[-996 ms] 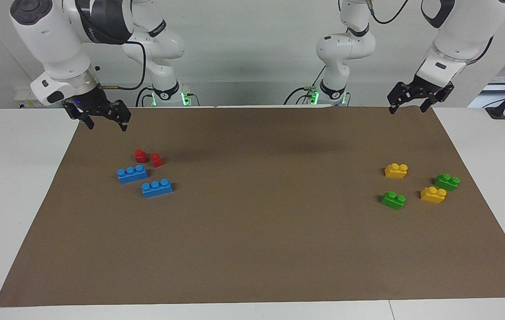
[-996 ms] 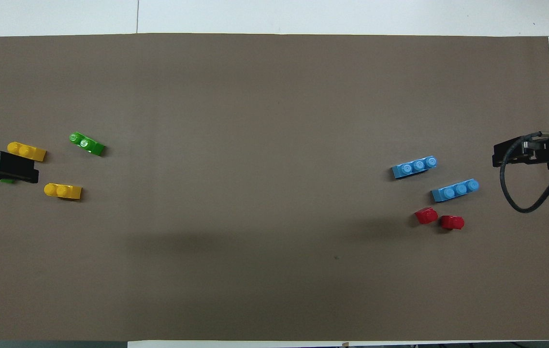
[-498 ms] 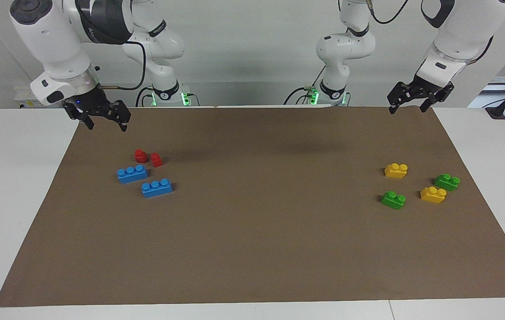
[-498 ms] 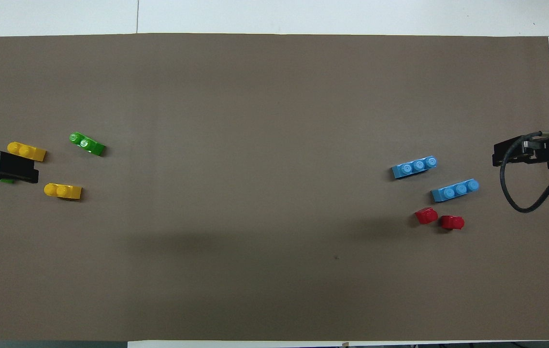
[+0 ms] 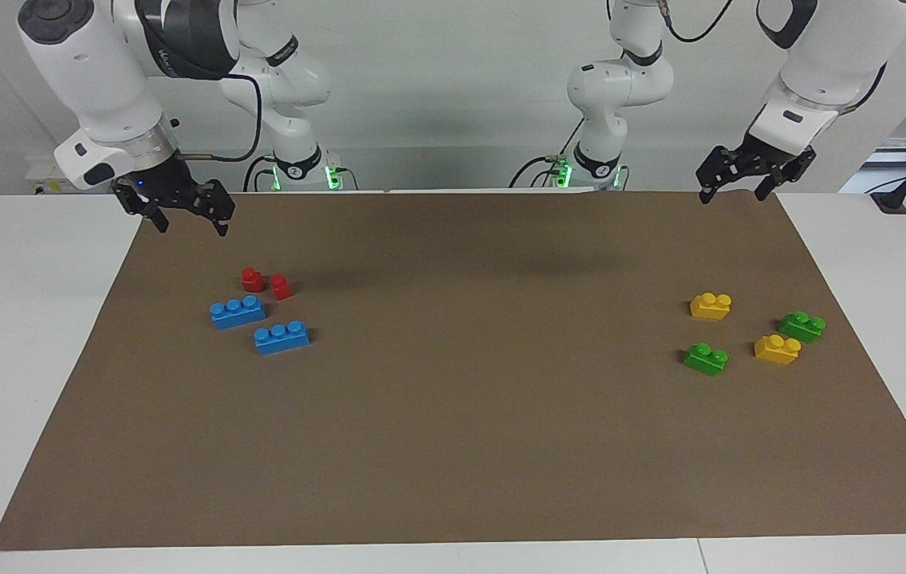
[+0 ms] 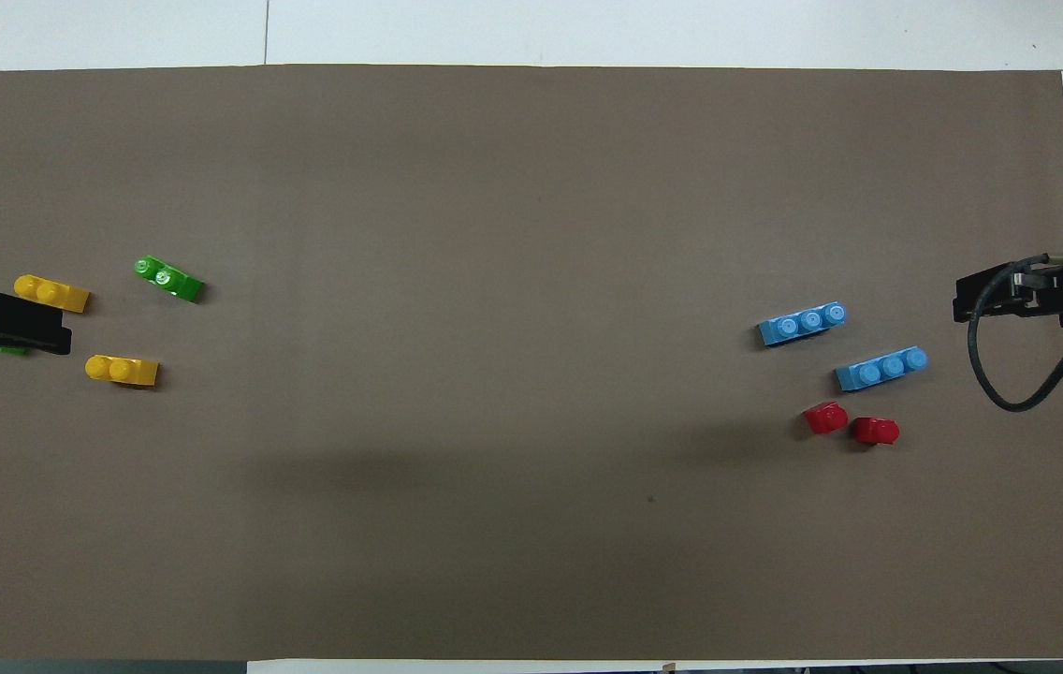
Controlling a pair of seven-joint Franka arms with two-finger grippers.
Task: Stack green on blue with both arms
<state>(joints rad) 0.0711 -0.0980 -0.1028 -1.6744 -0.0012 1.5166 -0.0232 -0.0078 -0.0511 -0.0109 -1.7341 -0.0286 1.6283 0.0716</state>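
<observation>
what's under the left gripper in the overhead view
In the overhead view the raised, open left gripper covers nearly all of a green brick; only a sliver shows. The facing view shows that brick whole on the brown mat, untouched.

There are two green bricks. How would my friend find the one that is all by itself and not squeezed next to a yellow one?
Look on the brown mat toward the left arm's end, where four small bricks sit. The green brick you want is the one closest to the middle of the mat. It has two studs, and the other green brick sits nearer the mat's edge beside a yellow brick.
</observation>
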